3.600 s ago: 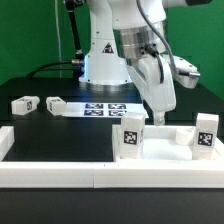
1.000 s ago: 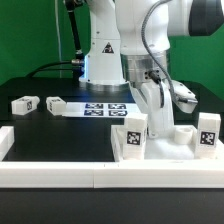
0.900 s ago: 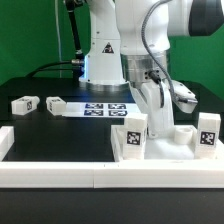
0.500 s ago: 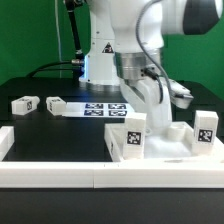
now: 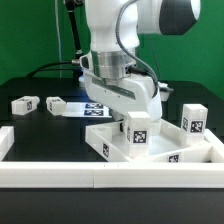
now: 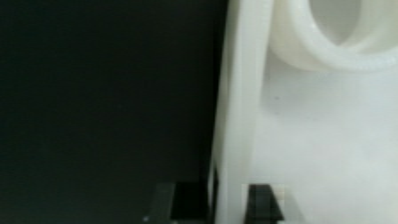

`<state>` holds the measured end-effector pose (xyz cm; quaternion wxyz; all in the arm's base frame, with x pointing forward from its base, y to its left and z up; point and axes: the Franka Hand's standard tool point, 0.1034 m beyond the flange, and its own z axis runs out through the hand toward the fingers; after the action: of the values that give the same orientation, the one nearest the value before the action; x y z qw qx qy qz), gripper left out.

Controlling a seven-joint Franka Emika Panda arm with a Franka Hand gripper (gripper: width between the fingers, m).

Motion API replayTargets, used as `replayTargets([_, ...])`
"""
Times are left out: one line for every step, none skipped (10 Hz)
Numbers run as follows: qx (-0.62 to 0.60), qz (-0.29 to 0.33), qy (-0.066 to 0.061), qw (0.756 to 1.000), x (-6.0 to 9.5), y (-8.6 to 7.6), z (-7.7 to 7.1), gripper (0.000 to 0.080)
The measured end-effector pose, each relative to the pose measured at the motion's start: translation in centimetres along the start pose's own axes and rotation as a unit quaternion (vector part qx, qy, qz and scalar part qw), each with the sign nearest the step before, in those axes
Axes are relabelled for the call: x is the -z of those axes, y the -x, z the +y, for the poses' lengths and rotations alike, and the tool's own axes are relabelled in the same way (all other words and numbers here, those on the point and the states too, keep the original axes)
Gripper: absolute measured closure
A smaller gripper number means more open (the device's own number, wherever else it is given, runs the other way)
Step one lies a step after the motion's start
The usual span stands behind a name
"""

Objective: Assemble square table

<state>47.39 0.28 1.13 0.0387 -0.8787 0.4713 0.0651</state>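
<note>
Tabletop [image 5: 150,152] ext. view's right, loose legs [image 5: 25,103] left (marker board [image 5: 105,108] between)

White square tabletop [image 5: 155,152] askew, two tagged legs [image 5: 139,128] upright on it, two loose legs [image 5: 25,103] close together

square table top [image 5: 125,153]: white plastic, smooth, faint sheen | work surface [image 5: 50,135]: black, matt

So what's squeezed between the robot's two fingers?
The raised rim of the square table top stands between the fingers. The wrist view shows it.
</note>
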Motion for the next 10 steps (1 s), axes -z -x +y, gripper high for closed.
replayTargets([0.025,0.002,0.0,1.0,0.1,-0.4,0.3,0.0729])
replayTargets([0.037,0.003,0.0,0.999,0.1,-0.7,0.4,0.0729])
replayTargets([0.103,0.008,0.001,0.995,0.4,-1.6,1.0,0.0729])
replayTargets([0.185,0.011,0.003,0.983,0.7,-3.3,2.2,0.073])
replayTargets([0.259,0.013,0.003,0.966,0.8,-4.7,3.1,0.0737])
replayTargets([0.315,0.018,0.008,0.949,1.0,-5.4,3.0,0.0737])
replayTargets([0.368,0.025,0.012,0.929,1.2,-5.5,2.7,0.0739])
replayTargets([0.383,0.024,0.013,0.923,1.1,-5.5,2.9,0.0739])
replayTargets([0.41,0.023,0.016,0.912,1.1,-5.6,2.9,0.0739])
replayTargets([0.445,0.023,0.02,0.895,1.1,-5.8,3.0,0.0739])
